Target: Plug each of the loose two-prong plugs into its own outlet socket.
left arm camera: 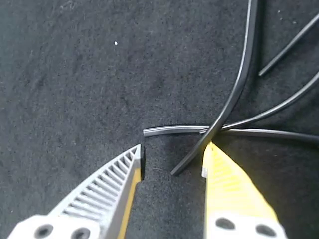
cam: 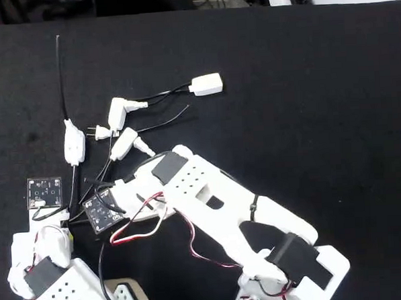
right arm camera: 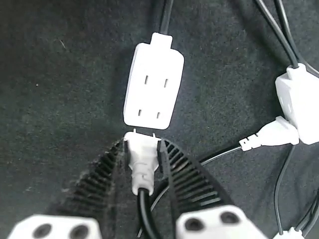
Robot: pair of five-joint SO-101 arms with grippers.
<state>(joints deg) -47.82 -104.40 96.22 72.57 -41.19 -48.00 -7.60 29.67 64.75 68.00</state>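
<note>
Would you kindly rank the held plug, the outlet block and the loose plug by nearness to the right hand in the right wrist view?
1. Held plug: clamped in the right hand.
2. Outlet block: just ahead of the held plug's prongs.
3. Loose plug: off to the side, clearly farthest.

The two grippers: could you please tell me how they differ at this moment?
The left gripper is open and empty; the right gripper is shut on a white two-prong plug. The left gripper is over black cables; the right gripper points its plug at a white outlet socket, prongs not yet in. The left gripper's fingers are grey and yellow, the right's black. Both have ribbed fingers.
</note>
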